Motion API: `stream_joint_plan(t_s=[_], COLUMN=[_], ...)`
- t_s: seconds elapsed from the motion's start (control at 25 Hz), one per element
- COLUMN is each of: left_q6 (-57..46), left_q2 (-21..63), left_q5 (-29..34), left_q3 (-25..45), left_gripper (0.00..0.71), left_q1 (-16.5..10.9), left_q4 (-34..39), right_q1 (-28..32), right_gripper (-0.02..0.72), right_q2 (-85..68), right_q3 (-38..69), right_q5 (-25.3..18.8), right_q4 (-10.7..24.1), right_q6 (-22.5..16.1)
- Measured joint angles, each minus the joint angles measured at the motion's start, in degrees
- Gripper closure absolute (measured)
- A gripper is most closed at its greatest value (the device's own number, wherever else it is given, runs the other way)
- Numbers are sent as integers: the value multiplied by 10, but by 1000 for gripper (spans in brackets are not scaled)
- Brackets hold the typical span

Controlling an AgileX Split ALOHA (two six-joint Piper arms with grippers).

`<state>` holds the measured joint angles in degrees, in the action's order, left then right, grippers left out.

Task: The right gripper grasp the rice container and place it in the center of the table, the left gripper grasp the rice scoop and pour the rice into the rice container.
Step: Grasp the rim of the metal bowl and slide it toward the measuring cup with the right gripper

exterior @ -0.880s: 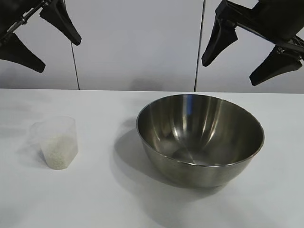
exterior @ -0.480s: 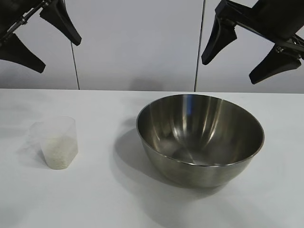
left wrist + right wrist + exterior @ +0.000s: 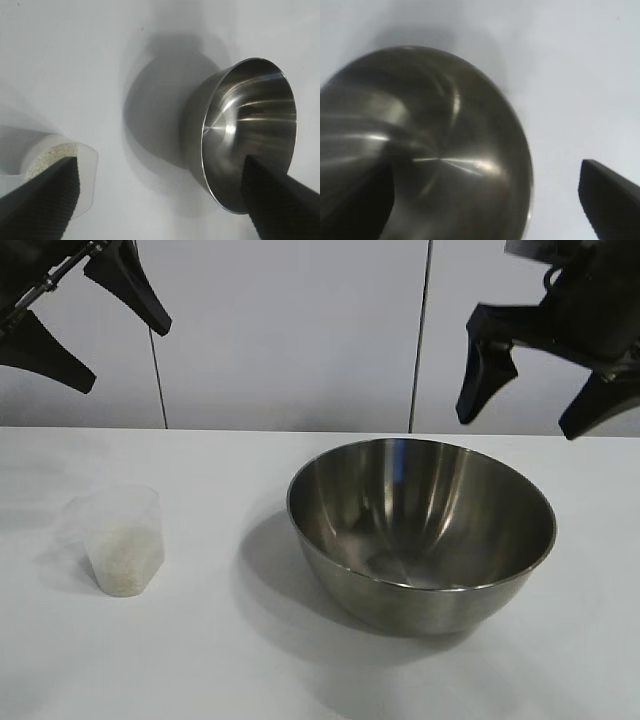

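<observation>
The rice container (image 3: 421,530) is a large shiny steel bowl standing empty on the white table (image 3: 230,660), right of the middle; it also fills much of the right wrist view (image 3: 420,150) and shows in the left wrist view (image 3: 250,135). The rice scoop (image 3: 120,538), a clear plastic cup about half full of rice (image 3: 122,562), stands at the left, seen again as the cup (image 3: 75,170) with rice (image 3: 50,154) inside. My right gripper (image 3: 525,400) hangs open above the bowl's far right rim. High at the upper left, my left gripper (image 3: 85,335) is open, above the scoop.
A pale wall with two vertical seams rises behind the table's far edge (image 3: 200,428). White tabletop lies between the scoop and the bowl and along the front.
My right gripper has come down and shifted to the right, turning toward the bowl's far right rim. The left gripper, the scoop and the bowl have stayed put.
</observation>
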<state>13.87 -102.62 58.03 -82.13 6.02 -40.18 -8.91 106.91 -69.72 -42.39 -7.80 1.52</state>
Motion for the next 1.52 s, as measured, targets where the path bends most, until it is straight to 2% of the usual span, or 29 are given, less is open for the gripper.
stream_joint_plan(t_s=[0.12,0.24,0.44,0.64,0.96,1.28,1.52], left_q6=[0,0,0,0,0,0,0], left_q2=[0,0,0,0,0,0,0], left_q5=[0,-1,-1,-1,-1,-1,-1], left_q3=[0,0,0,0,0,0,0], left_gripper=[78,78,78,78,78,78,78], left_q1=[0,0,0,0,0,0,0], left_q4=[0,0,0,0,0,0,0], right_q1=[0,0,0,0,0,5,-16], right_gripper=[25,120,516,667,694,692,692], right_q2=[21,32,35,38,38,6,-5], right_q3=[0,0,0,0,0,0,0], right_q5=[6,17,20,20,10,-11,-14], right_q4=[-4,-13,-41,-47,-67,-130,-201], right_q6=[0,0,0,0,10,62,104])
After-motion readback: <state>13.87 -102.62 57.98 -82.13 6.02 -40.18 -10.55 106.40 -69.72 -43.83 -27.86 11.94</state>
